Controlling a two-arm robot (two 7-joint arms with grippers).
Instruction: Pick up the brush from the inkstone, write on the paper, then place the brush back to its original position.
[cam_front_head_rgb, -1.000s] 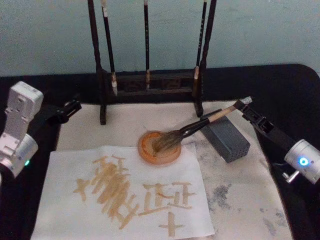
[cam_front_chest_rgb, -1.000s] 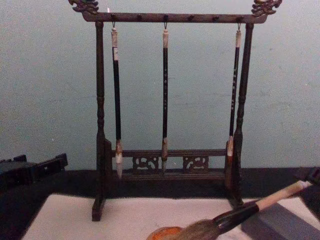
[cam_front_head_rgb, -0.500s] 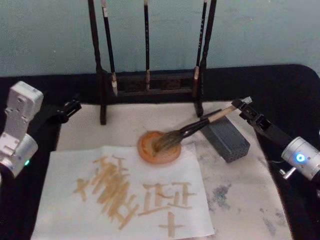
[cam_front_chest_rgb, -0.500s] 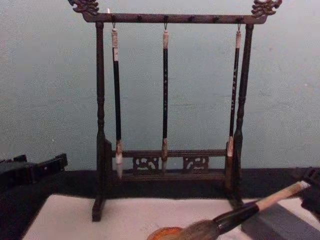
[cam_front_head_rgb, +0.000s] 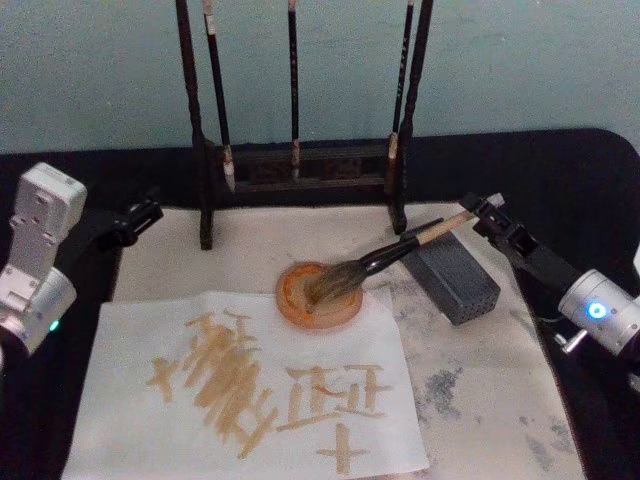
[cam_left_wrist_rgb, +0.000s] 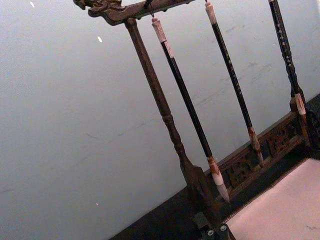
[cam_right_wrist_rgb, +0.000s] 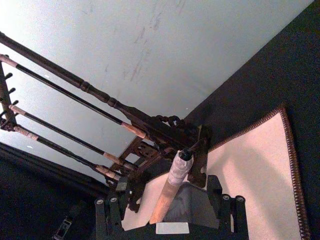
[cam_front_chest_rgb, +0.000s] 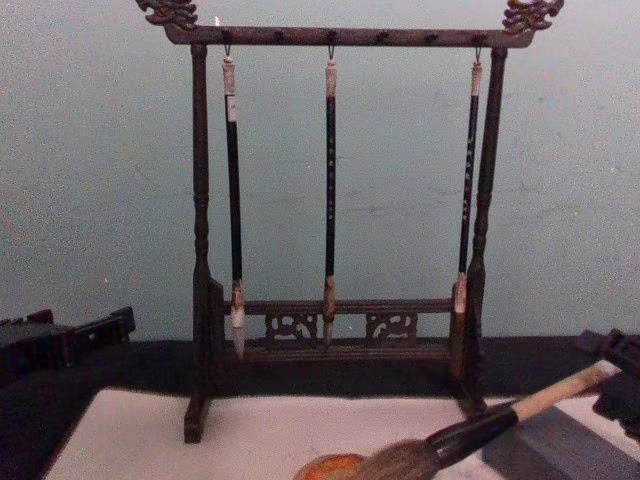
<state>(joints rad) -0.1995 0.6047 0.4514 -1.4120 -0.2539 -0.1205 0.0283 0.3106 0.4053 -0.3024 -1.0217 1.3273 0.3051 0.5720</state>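
Your right claw (cam_front_head_rgb: 485, 208) sits at the far right of the cream mat (cam_front_head_rgb: 480, 400), spread wide. In the right wrist view its fingers (cam_right_wrist_rgb: 227, 206) stand well apart on either side of the brush (cam_front_head_rgb: 392, 253), and there is a clear gap between each of them and the handle. The claw holds nothing, and the whitish end cap lies between the open jaws, untouched.

From the claw, the pale handle runs down and to the claw's left, towards the robot. Just below and left of the claw, the handle leans across the top edge of a grey block (cam_front_head_rgb: 452, 277). Farther left along the same line, the bushy bristle head rests in the round orange inkstone (cam_front_head_rgb: 300, 300), well apart from the claw.

The paper (cam_front_head_rgb: 105, 430) lies flat past the inkstone, farther left of the claw and nearer the robot. Its far right corner touches the inkstone, and tan strokes cover much of it.

To the claw's left and farther from the robot stands the dark wooden stand (cam_front_chest_rgb: 340, 322), with three thin brushes (cam_front_chest_rgb: 329, 180) hanging from its top bar.

Your left claw (cam_front_head_rgb: 143, 214) is parked across the mat, off its far left corner and well away from the brush. It is fully open.
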